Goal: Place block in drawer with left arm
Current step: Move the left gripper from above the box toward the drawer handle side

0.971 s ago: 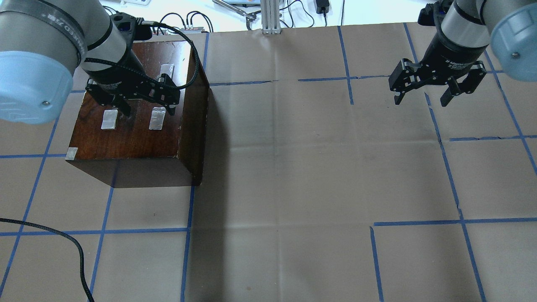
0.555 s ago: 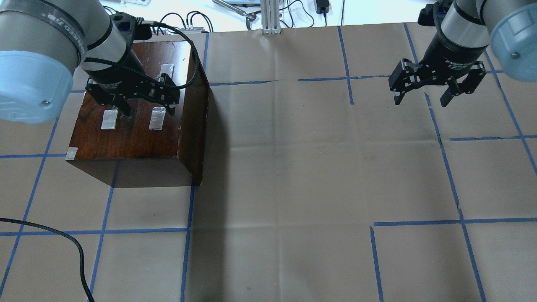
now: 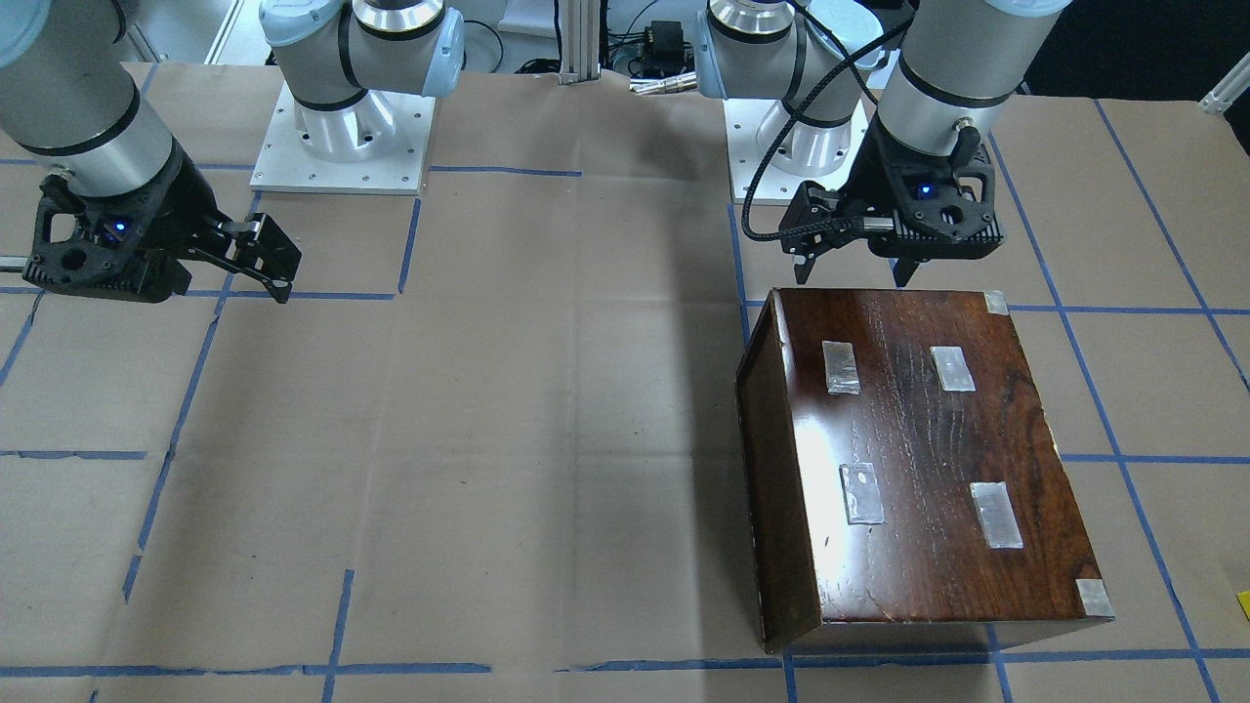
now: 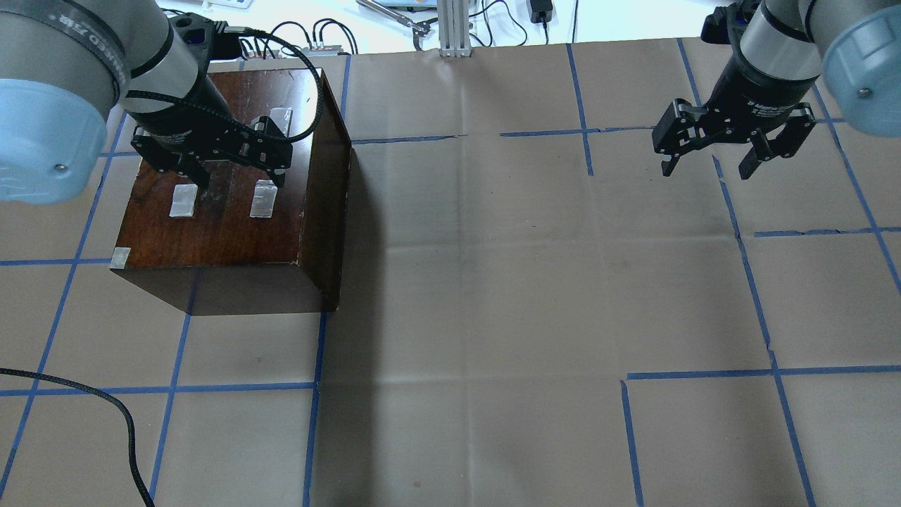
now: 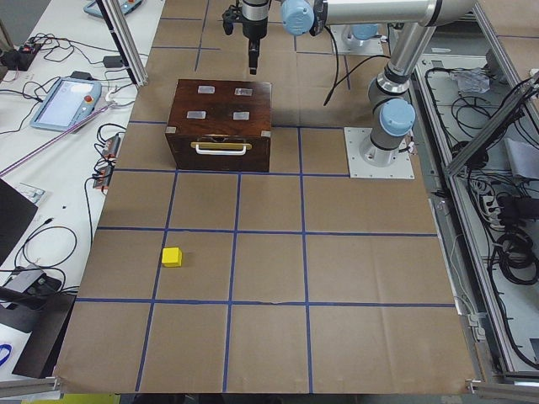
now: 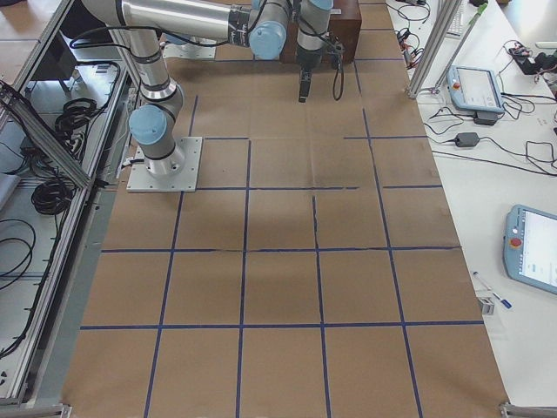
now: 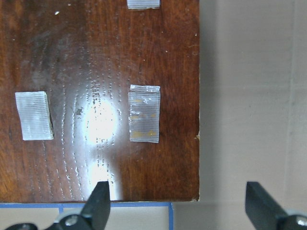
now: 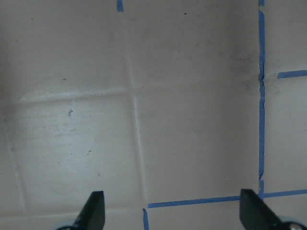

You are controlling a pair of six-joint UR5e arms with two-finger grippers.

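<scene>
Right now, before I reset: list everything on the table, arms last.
table: one, brown paper with a blue tape grid.
cabinet: one, dark glossy wood, at the table's left end.
drawer: one, dark front with a pale handle, shut.
tape patches: four, silver, on the cabinet top, plus corner bits.
block: one, yellow, on the paper, apart from the cabinet on its drawer side.
left gripper: black, open, above the cabinet's rear edge.
right gripper: black, open, over bare paper.

Left claw (image 4: 241,182) shifted slightly leftward, forward over cabinet (image 4: 225,236) top.
</scene>
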